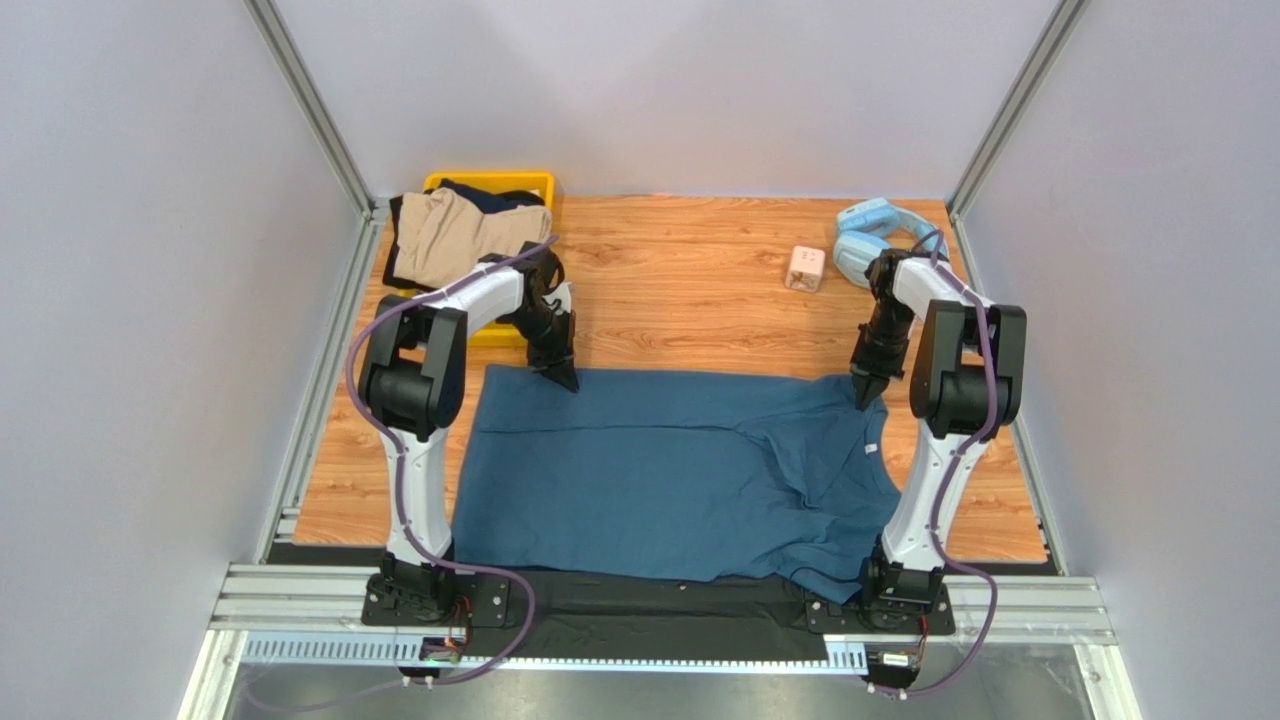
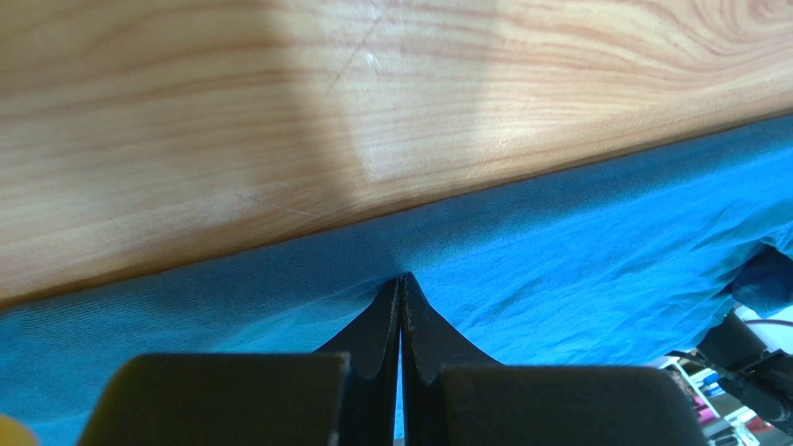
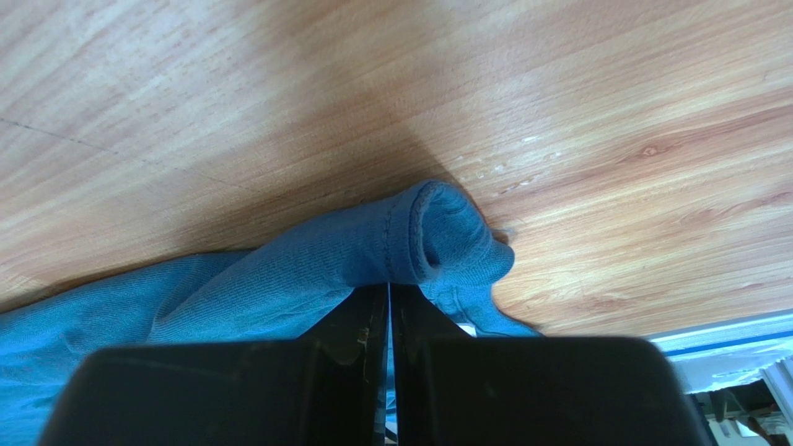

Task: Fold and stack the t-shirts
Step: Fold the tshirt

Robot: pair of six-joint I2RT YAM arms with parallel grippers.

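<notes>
Looking down from the top view, I see the teal t-shirt (image 1: 676, 473) spread flat across the near half of the table (image 1: 684, 285), its far edge running between my two arms. The left end effector (image 1: 559, 372) stands at the shirt's far left corner, and the right end effector (image 1: 867, 393) at its far right corner, where the cloth is bunched.

Left wrist view: the left end effector (image 2: 401, 283) has its fingers pressed together with no gap showing, pinching the t-shirt's (image 2: 558, 269) far edge where it meets the bare table (image 2: 279, 111).

Right wrist view: the right end effector (image 3: 388, 290) is likewise narrowed to a slit, clamped on a rolled, stitched hem of the t-shirt (image 3: 279, 279) that curls up off the table (image 3: 577, 139).

At the far left corner, a tan garment (image 1: 458, 233) lies bunched over a yellow bin (image 1: 537, 183), with a navy garment (image 1: 484, 192) beside it. Light-blue headphones (image 1: 887, 228) and a small wooden block (image 1: 807, 267) sit near the far right corner, apart from the shirt.
</notes>
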